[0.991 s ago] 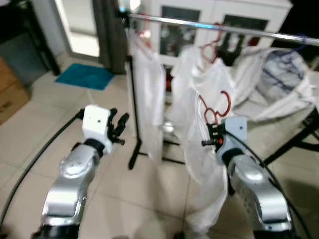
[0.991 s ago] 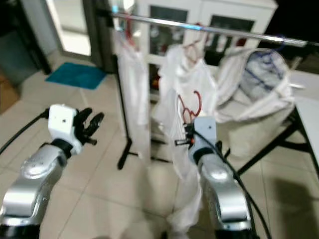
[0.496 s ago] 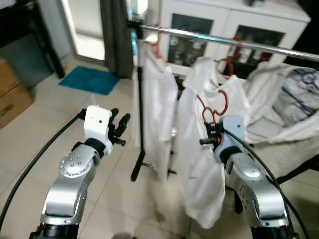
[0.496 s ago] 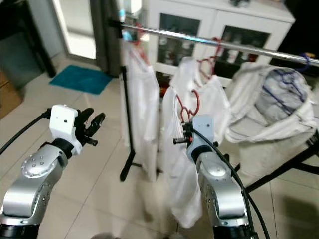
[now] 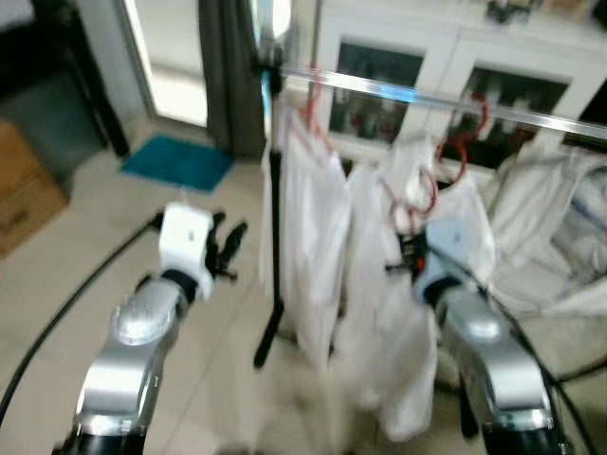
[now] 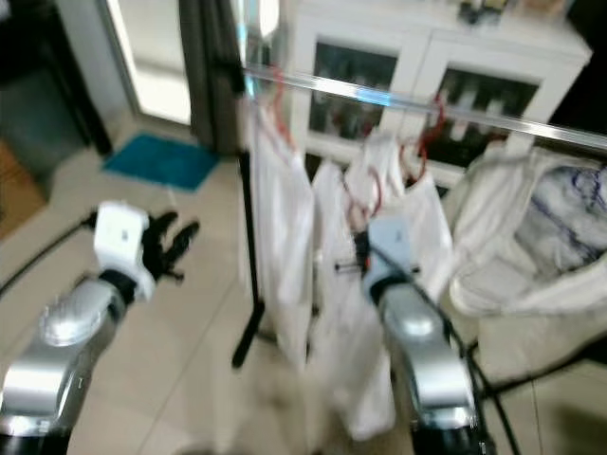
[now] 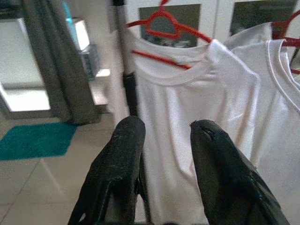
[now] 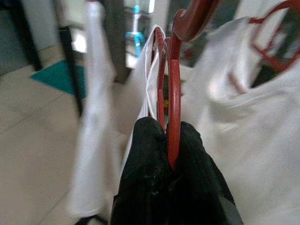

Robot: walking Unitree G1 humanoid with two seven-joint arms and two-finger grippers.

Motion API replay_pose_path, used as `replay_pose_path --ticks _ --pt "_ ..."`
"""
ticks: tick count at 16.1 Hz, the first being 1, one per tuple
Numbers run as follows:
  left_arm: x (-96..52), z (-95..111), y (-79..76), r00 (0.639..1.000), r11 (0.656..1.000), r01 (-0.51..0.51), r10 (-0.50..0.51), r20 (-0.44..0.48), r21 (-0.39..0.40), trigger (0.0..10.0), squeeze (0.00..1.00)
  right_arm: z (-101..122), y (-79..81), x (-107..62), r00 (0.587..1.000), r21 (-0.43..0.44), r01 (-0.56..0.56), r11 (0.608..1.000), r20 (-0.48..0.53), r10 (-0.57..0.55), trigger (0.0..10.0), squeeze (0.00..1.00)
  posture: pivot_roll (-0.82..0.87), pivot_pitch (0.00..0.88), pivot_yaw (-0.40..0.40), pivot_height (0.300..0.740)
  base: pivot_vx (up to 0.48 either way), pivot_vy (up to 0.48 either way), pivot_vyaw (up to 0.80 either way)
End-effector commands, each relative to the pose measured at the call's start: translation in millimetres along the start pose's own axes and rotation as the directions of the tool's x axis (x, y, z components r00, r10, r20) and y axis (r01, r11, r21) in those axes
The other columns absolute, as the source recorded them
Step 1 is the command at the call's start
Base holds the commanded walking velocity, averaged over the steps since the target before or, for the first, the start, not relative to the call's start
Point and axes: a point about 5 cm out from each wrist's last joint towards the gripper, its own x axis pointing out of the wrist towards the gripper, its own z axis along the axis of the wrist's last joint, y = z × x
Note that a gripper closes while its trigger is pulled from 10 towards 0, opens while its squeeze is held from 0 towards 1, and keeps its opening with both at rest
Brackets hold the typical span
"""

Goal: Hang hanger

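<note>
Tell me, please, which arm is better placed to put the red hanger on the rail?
The right. Its gripper is shut on the red hanger with the white shirt, just below the rail. The left gripper is open, holding nothing, off to the side.

Head cameras look forward and down at the clothes rail (image 5: 427, 95), both sharing it; each wrist camera peers closely along its fingers at hanging white shirts (image 7: 197, 108).
</note>
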Motion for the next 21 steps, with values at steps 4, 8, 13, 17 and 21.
replay_pose_path --ticks 4,8,13,17,21 --pt "0.7 4.6 -6.9 0.999 0.999 0.049 -0.049 0.018 0.014 10.0 0.0 6.2 -15.7 3.9 0.997 -0.021 0.072 0.997 0.035 -0.072 10.0 0.0 0.09 0.037 -0.029 0.74 0.396 0.0 0.0" --pt "3.1 8.2 -5.8 0.997 0.997 0.071 -0.072 0.021 0.032 10.0 0.0 14.1 -29.1 5.5 0.992 0.069 0.097 0.993 0.08 -0.102 10.0 0.0 0.11 0.034 -0.019 0.74 0.396 0.0 0.0" --pt "-0.5 10.5 -15.6 0.978 0.977 0.21 -0.21 0.0 0.047 10.0 0.0 31.3 -47.1 10.6 0.986 0.019 0.094 0.995 0.136 -0.096 10.0 0.0 0.11 0.043 -0.011 0.74 0.204 0.0 0.0" --pt "-9.2 17.3 -29.1 0.909 0.908 0.417 -0.418 0.01 0.041 10.0 0.0 43.4 -51.4 18.6 0.984 -0.008 0.071 0.997 0.166 -0.069 10.0 0.0 0.11 0.046 -0.012 0.74 0.0 0.0 0.0" --pt "-14.0 16.8 -29.2 0.86 0.859 0.509 -0.508 -0.034 0.042 10.0 0.0 54.1 -43.7 44.4 0.994 0.021 0.03 0.999 0.102 -0.032 10.0 0.0 0.11 0.048 -0.015 0.74 0.0 0.0 0.0"
